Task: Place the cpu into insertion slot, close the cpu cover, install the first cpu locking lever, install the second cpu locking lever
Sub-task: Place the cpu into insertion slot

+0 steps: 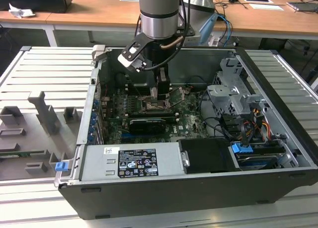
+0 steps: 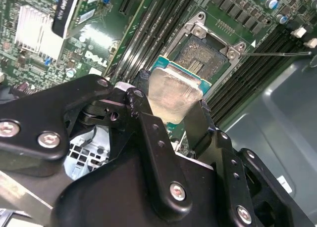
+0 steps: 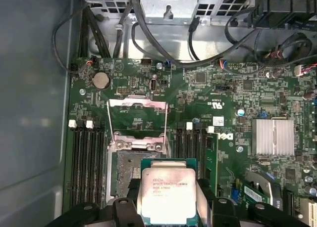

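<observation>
One gripper clamps the cpu over the insertion slot; the cpu cover stands open.

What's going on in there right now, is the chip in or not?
The arm's end effector is down inside the open computer case, shut on the cpu at its edges. It holds the chip over the motherboard, partly overlapping the insertion slot but not seated in it. The socket's dark centre is bare. The cpu cover is flipped open, away from the socket.
</observation>
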`<action>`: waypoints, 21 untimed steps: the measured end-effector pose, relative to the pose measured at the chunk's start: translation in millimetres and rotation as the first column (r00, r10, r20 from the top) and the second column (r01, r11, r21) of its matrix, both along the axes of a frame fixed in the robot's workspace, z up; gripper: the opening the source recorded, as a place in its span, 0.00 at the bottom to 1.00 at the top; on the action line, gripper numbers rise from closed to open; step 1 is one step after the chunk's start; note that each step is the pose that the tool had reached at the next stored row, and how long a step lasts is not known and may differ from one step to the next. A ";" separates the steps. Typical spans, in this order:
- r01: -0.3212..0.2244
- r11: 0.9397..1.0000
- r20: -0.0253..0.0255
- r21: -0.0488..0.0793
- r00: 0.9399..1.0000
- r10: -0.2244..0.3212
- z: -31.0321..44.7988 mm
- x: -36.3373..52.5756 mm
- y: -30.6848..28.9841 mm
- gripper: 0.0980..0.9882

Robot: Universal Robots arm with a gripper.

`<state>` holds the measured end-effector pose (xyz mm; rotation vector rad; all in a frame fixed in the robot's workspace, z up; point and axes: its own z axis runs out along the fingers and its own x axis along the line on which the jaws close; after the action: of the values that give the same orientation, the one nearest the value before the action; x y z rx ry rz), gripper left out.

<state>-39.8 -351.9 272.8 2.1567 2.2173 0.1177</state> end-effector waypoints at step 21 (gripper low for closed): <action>0.000 1.000 0.000 0.001 1.000 0.000 -18.3 -0.5 5.0 0.48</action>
<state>-40.3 -346.9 254.4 2.1573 2.2177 0.1191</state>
